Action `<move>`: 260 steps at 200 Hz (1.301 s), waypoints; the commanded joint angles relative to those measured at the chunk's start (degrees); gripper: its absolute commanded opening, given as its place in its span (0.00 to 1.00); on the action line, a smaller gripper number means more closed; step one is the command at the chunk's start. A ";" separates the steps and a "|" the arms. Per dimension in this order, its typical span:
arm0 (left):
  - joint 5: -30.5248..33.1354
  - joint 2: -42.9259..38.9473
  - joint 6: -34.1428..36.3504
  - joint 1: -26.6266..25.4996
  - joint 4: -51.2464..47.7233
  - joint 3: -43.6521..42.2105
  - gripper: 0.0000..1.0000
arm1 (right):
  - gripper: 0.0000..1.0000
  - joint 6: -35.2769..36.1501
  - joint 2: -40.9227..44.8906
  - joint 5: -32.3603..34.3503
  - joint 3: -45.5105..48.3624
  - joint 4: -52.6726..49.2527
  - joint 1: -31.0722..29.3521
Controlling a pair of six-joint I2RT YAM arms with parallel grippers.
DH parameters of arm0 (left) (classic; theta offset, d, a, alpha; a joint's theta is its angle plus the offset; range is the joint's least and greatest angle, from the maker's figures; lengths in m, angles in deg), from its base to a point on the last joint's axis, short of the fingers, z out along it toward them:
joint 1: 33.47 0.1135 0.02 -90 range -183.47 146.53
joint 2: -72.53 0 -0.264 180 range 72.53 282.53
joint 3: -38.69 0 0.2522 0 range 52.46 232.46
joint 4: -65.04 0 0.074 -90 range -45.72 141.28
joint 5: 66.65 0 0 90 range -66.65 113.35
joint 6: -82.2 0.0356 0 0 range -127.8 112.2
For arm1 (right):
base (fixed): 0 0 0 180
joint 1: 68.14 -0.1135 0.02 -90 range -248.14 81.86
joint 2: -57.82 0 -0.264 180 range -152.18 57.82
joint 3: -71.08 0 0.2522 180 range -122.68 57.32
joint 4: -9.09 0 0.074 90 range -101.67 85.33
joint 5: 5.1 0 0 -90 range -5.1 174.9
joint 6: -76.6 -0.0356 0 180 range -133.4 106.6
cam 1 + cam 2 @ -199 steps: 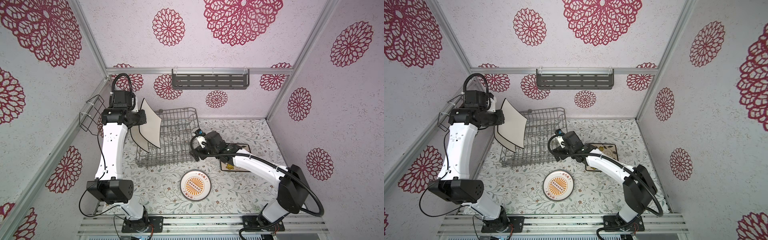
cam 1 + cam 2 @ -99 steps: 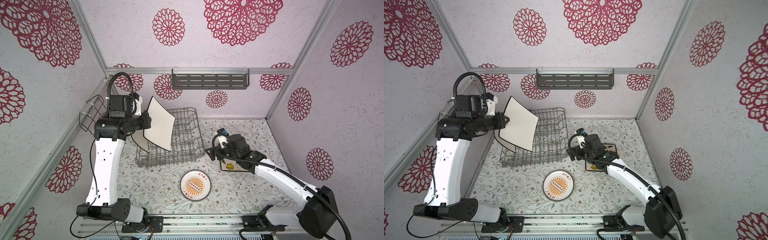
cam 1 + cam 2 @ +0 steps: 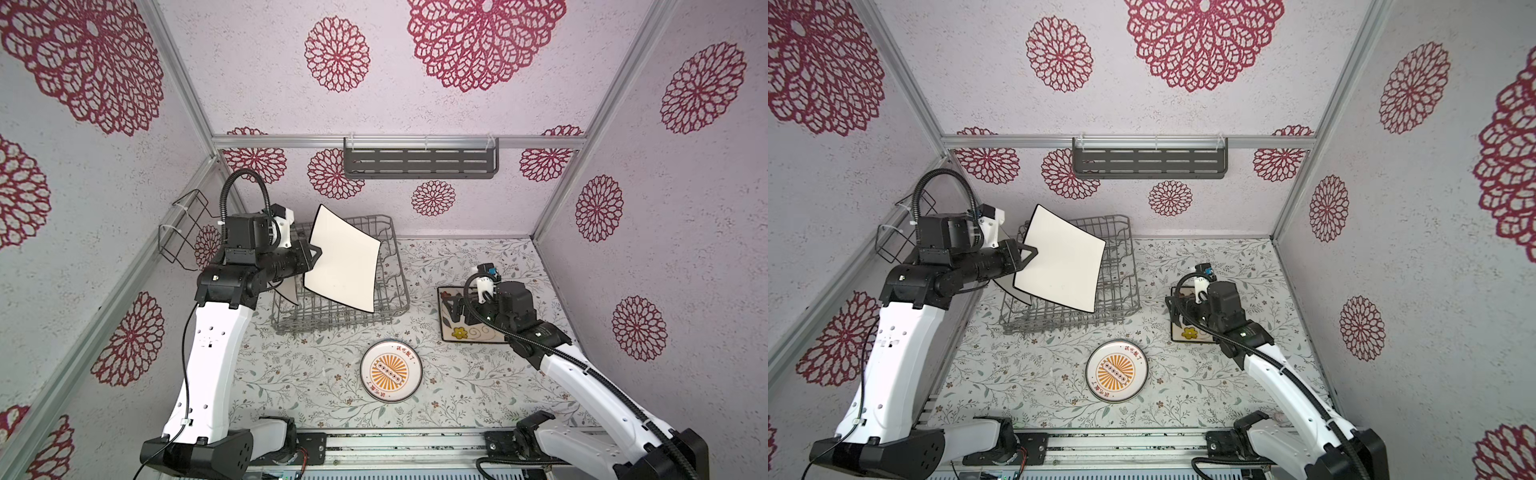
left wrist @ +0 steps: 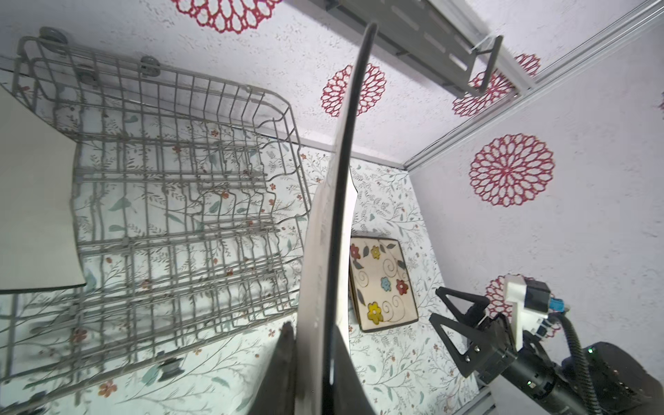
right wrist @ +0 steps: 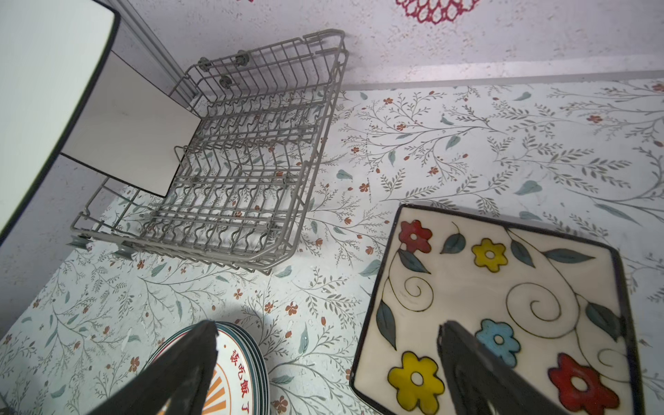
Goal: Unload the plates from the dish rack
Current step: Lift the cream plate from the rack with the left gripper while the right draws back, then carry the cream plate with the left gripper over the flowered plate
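Where the desk (image 3: 291,374) is nearest the arm bases, at 6 o'clock, round sunburst plates (image 3: 391,371) lie stacked. At 2 o'clock of them: flowered plate (image 3: 459,332) flat on desk, right pincer (image 5: 327,327) spread wide above it, holding nothing. Dish rack (image 3: 390,309) at 11 o'clock; left pincer (image 3: 314,254) pinching edge of white square plate (image 3: 343,262), tilted above rack. Second white plate (image 3: 291,293) stands in rack's 9 o'clock side

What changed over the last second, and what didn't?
The left gripper, shut on the white square plate, has carried it up and rightward, from the left side of the dish rack to above its middle. The right gripper, open and empty, has pulled back from the rack's right edge to over the flowered plate. Unmoved: rack, round sunburst plate, second white plate in the rack.
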 commanded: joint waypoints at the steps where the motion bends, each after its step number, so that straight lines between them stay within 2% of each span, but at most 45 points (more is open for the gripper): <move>1: -6.41 -3.99 -6.59 -0.80 15.83 -0.89 0.00 | 0.99 -2.32 2.75 -0.73 0.90 0.58 2.33; 29: -6.80 -6.46 -10.15 -2.48 20.37 -5.33 0.00 | 0.99 -5.28 4.75 -3.34 3.53 2.18 5.69; 68: -3.73 -9.74 -13.97 -6.50 25.83 -11.22 0.00 | 0.99 -10.50 6.46 -9.50 7.77 5.61 12.11; 117: 3.99 -10.44 -20.17 -16.03 37.00 -18.78 0.00 | 0.99 -15.48 8.42 -15.54 12.51 10.18 19.52; 192: 10.56 -4.39 -21.74 -27.45 47.42 -21.10 0.00 | 0.99 -18.00 10.03 -19.94 15.71 13.65 26.04; 260: 13.10 3.73 -25.26 -32.91 56.75 -21.12 0.00 | 0.99 -18.17 14.17 -20.90 17.83 13.64 29.70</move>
